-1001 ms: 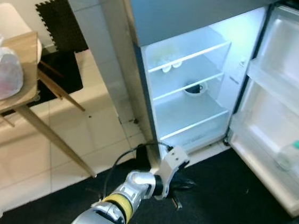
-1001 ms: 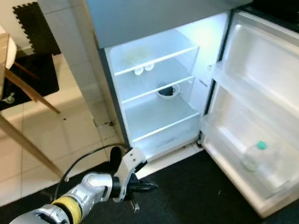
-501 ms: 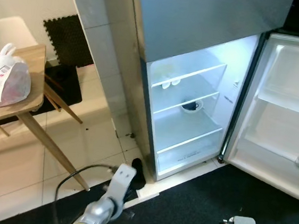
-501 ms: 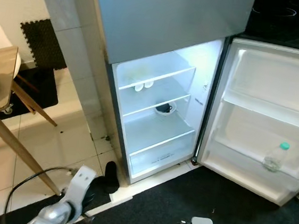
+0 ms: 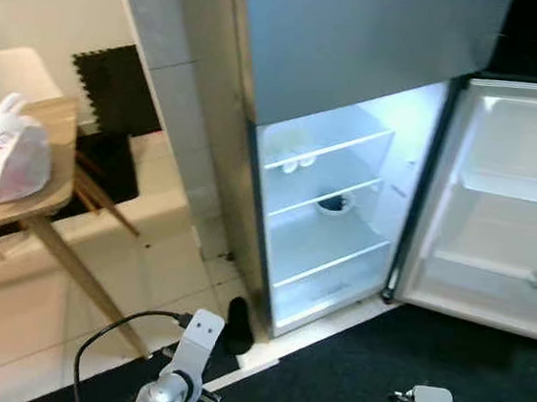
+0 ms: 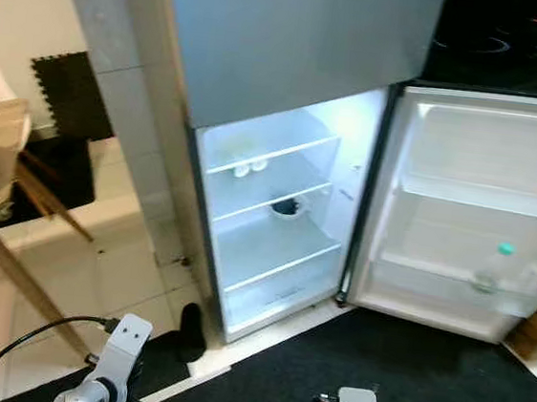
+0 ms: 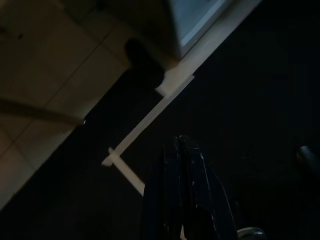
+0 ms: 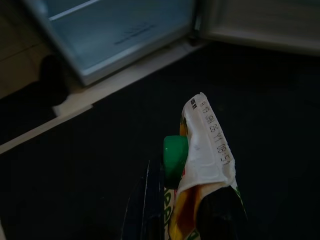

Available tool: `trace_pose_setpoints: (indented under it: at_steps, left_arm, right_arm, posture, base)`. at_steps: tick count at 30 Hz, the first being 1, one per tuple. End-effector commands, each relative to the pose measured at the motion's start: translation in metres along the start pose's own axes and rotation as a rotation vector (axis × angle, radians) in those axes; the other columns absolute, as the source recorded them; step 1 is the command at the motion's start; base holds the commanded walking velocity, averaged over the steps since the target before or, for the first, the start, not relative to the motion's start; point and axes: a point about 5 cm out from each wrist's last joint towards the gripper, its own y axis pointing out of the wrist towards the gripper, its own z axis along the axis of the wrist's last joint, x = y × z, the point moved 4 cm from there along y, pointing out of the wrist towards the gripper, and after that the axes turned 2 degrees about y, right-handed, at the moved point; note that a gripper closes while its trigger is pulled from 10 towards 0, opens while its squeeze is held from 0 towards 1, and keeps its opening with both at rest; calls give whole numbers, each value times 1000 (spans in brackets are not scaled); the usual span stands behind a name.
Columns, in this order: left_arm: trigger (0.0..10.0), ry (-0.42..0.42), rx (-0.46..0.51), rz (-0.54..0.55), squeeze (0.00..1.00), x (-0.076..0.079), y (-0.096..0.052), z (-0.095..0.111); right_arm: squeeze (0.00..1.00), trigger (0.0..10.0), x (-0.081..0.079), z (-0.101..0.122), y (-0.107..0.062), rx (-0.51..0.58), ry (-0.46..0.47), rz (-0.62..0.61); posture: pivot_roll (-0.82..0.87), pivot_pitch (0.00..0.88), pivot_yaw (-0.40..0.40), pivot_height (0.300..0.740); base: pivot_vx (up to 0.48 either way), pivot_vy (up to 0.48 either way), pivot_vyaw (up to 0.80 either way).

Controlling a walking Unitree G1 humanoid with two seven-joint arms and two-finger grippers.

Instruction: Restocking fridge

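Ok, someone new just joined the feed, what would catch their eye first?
The lit fridge straight ahead, its door swung wide to the right with a bottle in the lower door shelf and a bowl on the lowest shelf. Next, the carton with a green cap, clamped in the right gripper.

Cut off at lower edge: carton [image 8: 202, 175] with green cap, gripped in right pincer [image 8: 185, 210]. Left-edge crop on white bag [image 5: 3, 149] atop table [image 5: 45, 182]. Too small to identify: dark bowl [image 5: 334, 203], two pale items [image 5: 297, 165] on fridge shelves. Blurred: door bottle [image 6: 494, 271].
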Motion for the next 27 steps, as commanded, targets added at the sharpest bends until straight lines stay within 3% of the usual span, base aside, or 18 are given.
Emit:
trace_pose_setpoints:
  at_steps: [1,27]
  left_arm:
    - [10000,12,-1,7,0,0,0,0]
    - [10000,29,56,-14,0,6,3,15]
  right_arm:
    - [0,10000,-2,-2,0,-5,8,0]
    - [0,10000,1,-10,-3,-19,34,-18]
  posture:
    - [-98,44,104,740]
    - [-110,28,125,740]
  base:
    - [0,0,-800]
    - [0,0,-800]
